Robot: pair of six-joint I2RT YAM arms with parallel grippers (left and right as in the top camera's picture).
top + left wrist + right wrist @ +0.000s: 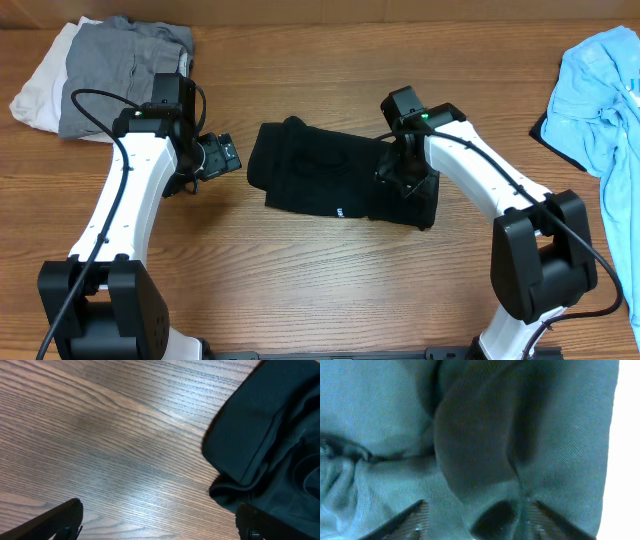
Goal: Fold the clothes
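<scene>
R gripper (pixel 480 517) spread on black shirt (pixel 310 170), L gripper (pixel 222 156) wide at its 9 o'clock; we risk lift snagging cloth, undoing fold.

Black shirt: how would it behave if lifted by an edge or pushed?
Likely floppy: the black shirt lies in soft folds and creases. Pushed, it would probably bunch rather than slide whole, since its edge puckers on the wooden table. Probably light; the knit looks thin.

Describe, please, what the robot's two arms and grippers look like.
Both the left arm and right arm have white curved shells, black joints and black bases, with a black cable along each. A green light glows near the right wrist. The left gripper and right gripper are black.
</scene>
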